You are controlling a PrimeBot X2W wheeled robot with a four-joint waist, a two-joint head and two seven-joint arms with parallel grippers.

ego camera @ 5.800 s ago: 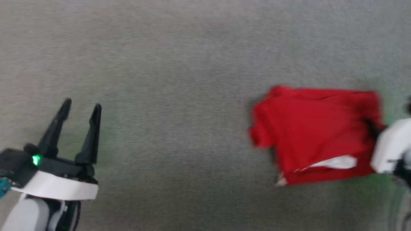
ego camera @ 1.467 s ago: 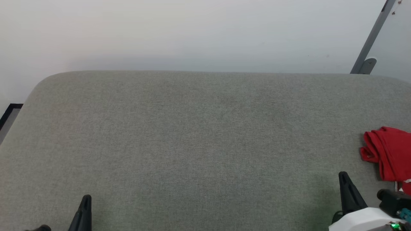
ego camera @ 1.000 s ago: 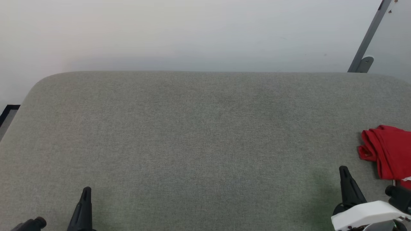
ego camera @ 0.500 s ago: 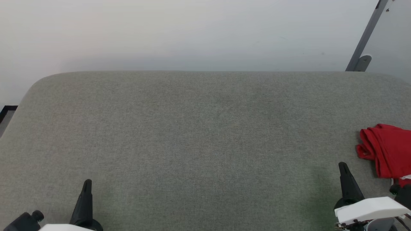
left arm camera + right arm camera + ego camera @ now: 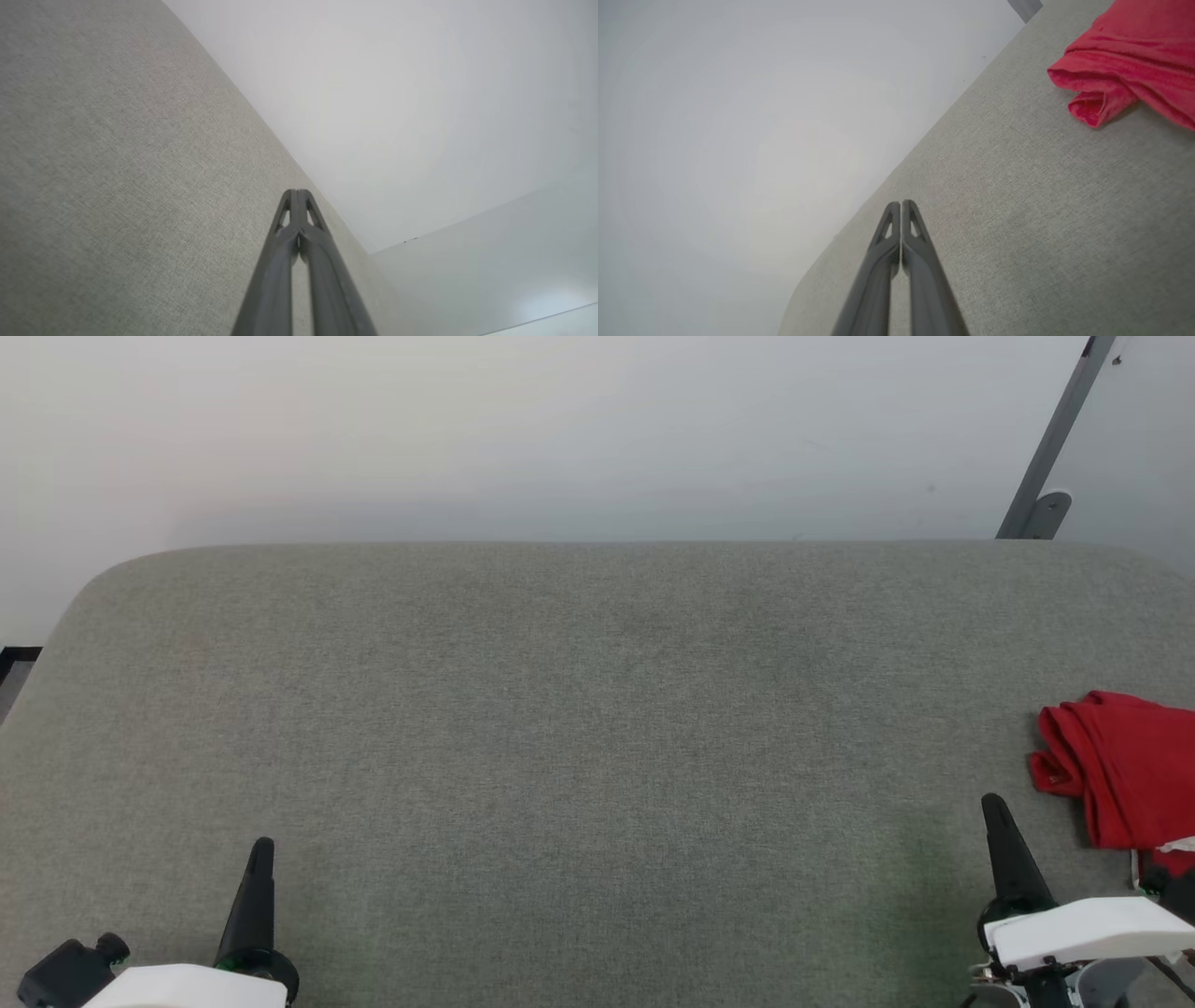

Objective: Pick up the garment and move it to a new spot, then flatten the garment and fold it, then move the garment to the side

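1. Red jersey T-shirt (image 5: 1116, 765), folded into a compact stack with a sliver of white showing, lies at the right edge of the grey woven-fabric padded top (image 5: 597, 691), partly cut off in the head view.
2. Left gripper (image 5: 295, 193) is pinched fully together, holding nothing, by the near edge toward the left corner.
3. Right gripper (image 5: 901, 203) is closed tight too, empty, at the near edge close beside the shirt but not touching it.

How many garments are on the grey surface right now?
1. The red garment lies at the far right of the grey surface, partly cut off by the frame; others could lie beyond.
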